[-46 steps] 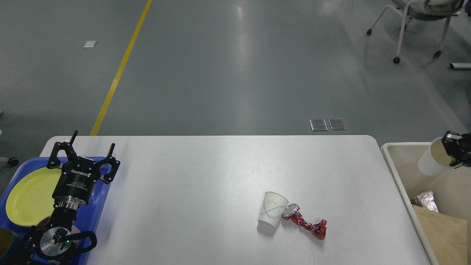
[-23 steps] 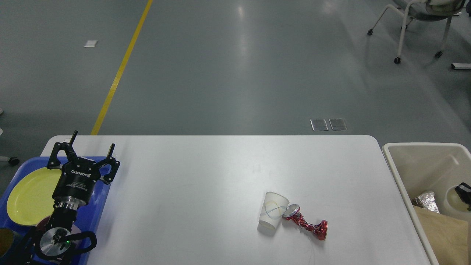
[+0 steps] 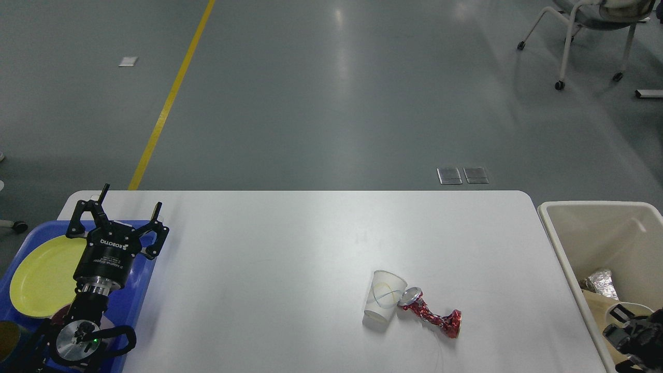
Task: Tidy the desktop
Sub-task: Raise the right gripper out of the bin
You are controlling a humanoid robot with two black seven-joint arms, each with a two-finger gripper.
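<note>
The white desktop (image 3: pixel 285 243) holds a white paper cup (image 3: pixel 383 300) lying on its side and a crushed red can (image 3: pixel 431 317) touching it, right of centre near the front. My left gripper (image 3: pixel 120 210) is open and empty, above the blue tray's right edge at the table's left end. My right gripper (image 3: pixel 619 325) is low at the bottom right, inside the beige bin (image 3: pixel 562 228). It is shut on the rim of another white paper cup (image 3: pixel 634 309), whose body is mostly hidden.
The blue tray (image 3: pixel 139 290) holds a yellow plate (image 3: pixel 39 274). The bin also holds a foil ball (image 3: pixel 598 282) and brown paper (image 3: pixel 593 305). A wheeled chair (image 3: pixel 590 31) stands on the floor at the far right.
My right gripper has moved the paper cup from above the bin's far right down and toward me, deep into the bin. The left arm, the table cup and the can have not moved.
</note>
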